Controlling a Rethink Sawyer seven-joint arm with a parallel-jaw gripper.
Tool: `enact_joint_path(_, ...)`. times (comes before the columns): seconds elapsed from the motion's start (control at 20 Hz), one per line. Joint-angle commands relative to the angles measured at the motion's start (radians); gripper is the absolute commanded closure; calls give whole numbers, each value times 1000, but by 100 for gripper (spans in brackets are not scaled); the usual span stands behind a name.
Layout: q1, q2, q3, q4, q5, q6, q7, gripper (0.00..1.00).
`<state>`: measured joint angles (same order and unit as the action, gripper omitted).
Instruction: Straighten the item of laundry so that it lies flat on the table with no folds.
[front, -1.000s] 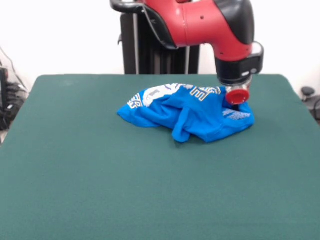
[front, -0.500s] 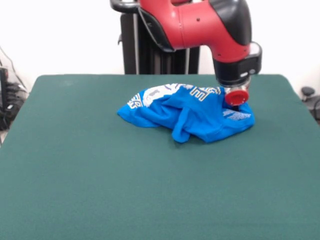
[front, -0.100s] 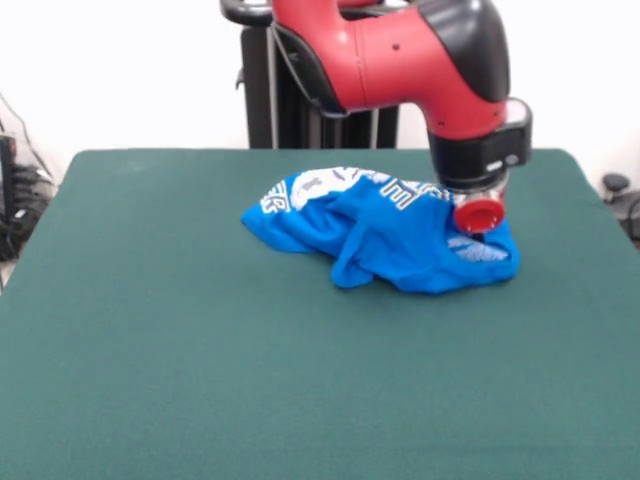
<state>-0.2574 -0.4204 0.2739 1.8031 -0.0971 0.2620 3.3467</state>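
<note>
1. t-shirt (front, -0.100s: 385, 235): bright blue, with white graphic and white block lettering showing along its far edge. it lies crumpled in a low heap, with several folds and a bunched lobe hanging toward the near side. position: far half of the table, right of centre.
2. table (front, -0.100s: 200, 360): large surface covered in plain dark green cloth; the near half and the left side are bare cloth.
3. arm (front, -0.100s: 400, 50): red and black, coming down from above to the right end of the t-shirt.
4. gripper (front, -0.100s: 478, 215): a round red part below a black collar, set against the right end of the heap and touching the cloth. fingers: hidden by the red part and the cloth, so whether they are spread or pinching the cloth cannot be told.
</note>
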Motion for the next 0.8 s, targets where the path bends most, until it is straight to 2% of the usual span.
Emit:
enact_joint_path(0.05,-27,-10,155,-170,88,-25,-27,100)
enact_joint_path(0.25,-37,-40,177,-185,113,-3,-15,100)
enact_joint_path(0.4,-32,-16,171,-249,122,24,-33,100)
enact_joint_path(0.6,6,31,133,-383,155,90,-30,100)
enact_joint_path(0.8,77,95,50,-562,184,186,-9,100)
